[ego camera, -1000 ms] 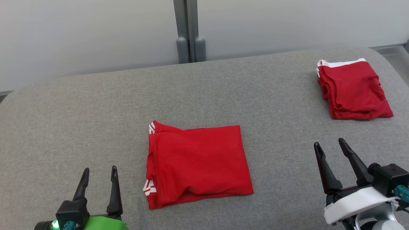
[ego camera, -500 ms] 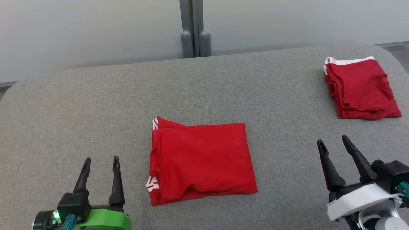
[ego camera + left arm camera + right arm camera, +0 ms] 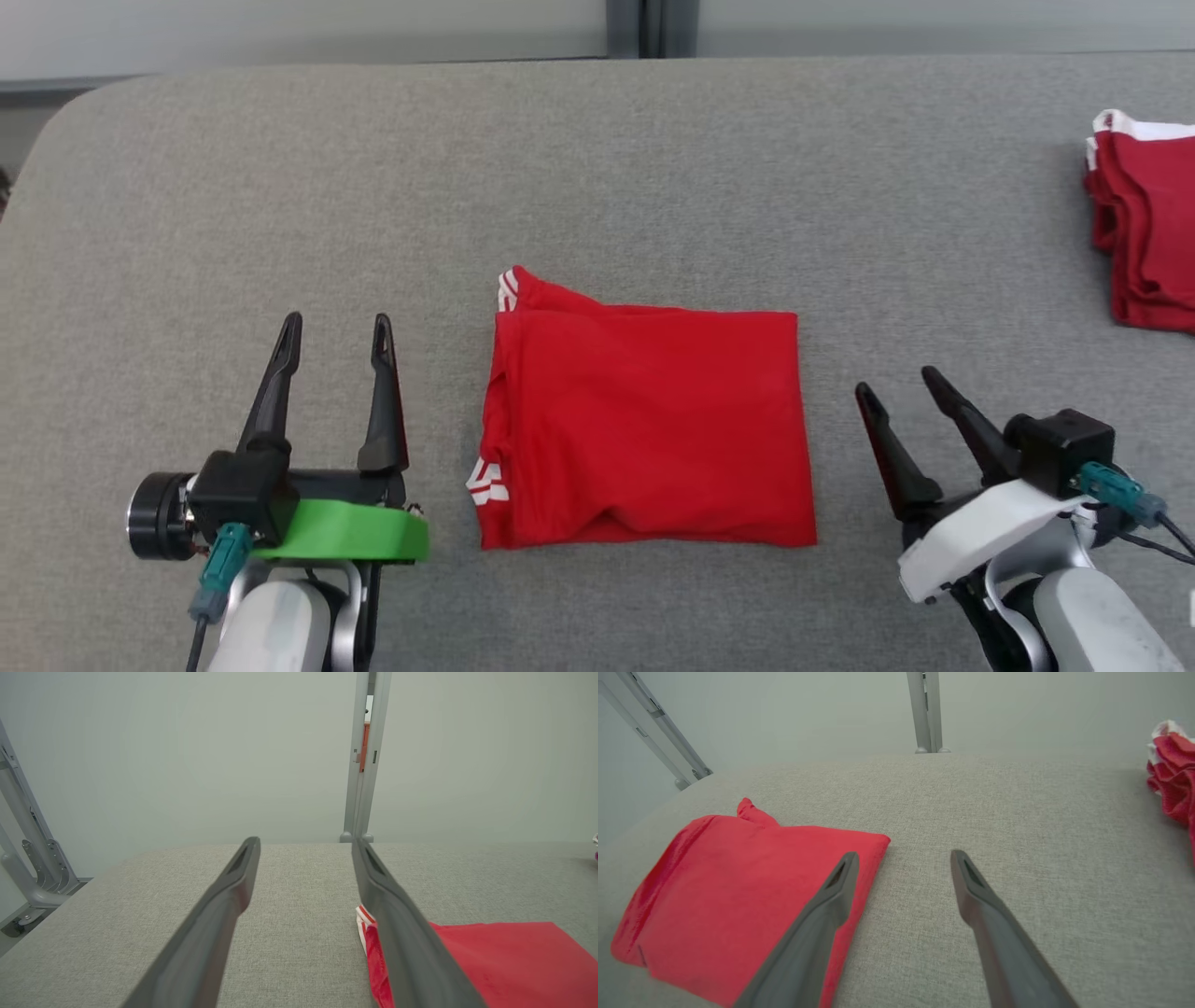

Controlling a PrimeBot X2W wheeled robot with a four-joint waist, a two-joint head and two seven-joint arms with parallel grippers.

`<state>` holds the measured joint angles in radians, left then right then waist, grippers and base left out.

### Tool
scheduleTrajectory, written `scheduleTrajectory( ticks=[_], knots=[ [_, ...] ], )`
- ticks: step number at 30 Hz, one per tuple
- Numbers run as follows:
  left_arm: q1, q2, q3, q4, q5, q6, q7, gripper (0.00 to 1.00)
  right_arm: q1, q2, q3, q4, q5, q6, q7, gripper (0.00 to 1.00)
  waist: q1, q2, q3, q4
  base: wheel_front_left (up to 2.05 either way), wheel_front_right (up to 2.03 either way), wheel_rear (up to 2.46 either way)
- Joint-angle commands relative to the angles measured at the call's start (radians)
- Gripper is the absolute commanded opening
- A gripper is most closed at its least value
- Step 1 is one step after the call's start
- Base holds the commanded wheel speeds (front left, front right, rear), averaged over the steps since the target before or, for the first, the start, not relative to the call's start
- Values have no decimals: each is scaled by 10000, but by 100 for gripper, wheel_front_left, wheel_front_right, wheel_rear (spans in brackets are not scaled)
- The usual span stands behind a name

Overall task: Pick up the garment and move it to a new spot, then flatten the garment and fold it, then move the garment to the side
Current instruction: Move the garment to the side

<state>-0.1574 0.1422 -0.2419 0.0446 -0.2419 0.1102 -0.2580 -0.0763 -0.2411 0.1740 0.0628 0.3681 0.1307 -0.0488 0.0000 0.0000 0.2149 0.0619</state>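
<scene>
A grey woven-fabric worktop (image 3: 280, 187) spreads across the head view. Its far edge is straight and its corner at 10 o'clock is rounded. Past that corner lies a patch of dull grey floor (image 3: 19, 131). Behind the worktop stand pale grey-green wall panels (image 3: 187, 756), plain and evenly lit, without hard shadows. At 12 o'clock a grey metal post (image 3: 362, 765) rises between two panels, with two rounded feet at its base. A narrow gap in it shows something orange-brown behind. At 9 o'clock in the left wrist view, slanted grey metal struts (image 3: 23, 858) stand by the wall and run down toward the floor.
</scene>
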Motion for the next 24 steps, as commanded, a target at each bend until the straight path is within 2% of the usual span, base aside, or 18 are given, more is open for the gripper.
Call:
scheduleTrajectory(
  ticks=[1, 10, 11, 13, 18, 24],
  knots=[
    [-291, -52, 12, 55, 85, -64, -80, 100, -285, -18, 222, 263, 121, -4, -9, 100, 0, 0, 802, 797, 0, 0, 0],
    [-759, -435, 212, -143, 429, -308, -76, 100, -1140, 15, 1653, 1881, 877, -3, 455, 100, 0, 0, 1166, 1018, 0, 0, 0],
    [-766, -464, 250, -168, 459, -324, -74, 100, -1180, 14, 1774, 2046, 1028, -4, 564, 47, 0, 0, 1181, 997, 0, 0, 0],
    [-755, -488, 309, -201, 515, -393, -70, 100, -1261, 6, 2024, 2183, 1175, -4, 627, 0, 0, 0, 1174, 911, 0, 0, 0],
    [-651, -532, 422, -172, 628, -562, -69, 100, -1607, -220, 2373, 1925, 1414, -4, 261, 0, 0, 0, 1172, 410, 0, 0, 0],
    [-742, -514, 480, -218, 904, -718, -70, 100, -2094, -654, 2526, 1558, 1540, -9, -463, 0, 0, 0, 1287, -697, 0, 0, 0]
  ],
)
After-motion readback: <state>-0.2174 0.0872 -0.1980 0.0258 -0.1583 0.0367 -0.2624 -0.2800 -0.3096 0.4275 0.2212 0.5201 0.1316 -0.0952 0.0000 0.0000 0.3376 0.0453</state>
